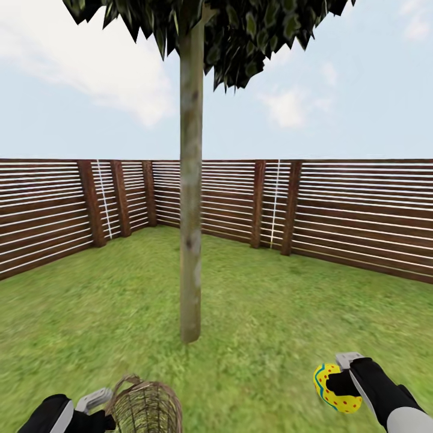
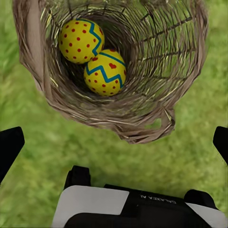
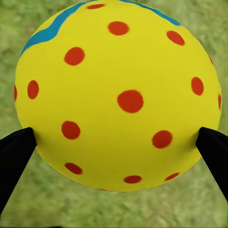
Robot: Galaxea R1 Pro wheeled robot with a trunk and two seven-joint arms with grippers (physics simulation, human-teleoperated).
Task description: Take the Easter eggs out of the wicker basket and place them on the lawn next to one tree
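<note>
Fenced lawn [image 1: 270,313], tree [image 1: 190,240] ahead. Right pincer [image 3: 114,137] clamped on egg [image 3: 118,95]. Left pincer [image 2: 114,137] spread wide beside basket [image 2: 142,118], two eggs [image 2: 104,72] inside.

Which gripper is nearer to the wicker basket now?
Left. The left gripper is right beside the wicker basket; the right gripper holds an egg off to the basket's right.

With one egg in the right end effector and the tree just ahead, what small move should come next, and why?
Probably drive a little closer to the tree first, still holding the egg in the right end effector. The trunk is still a little way ahead, and two eggs remain in the wicker basket.
</note>
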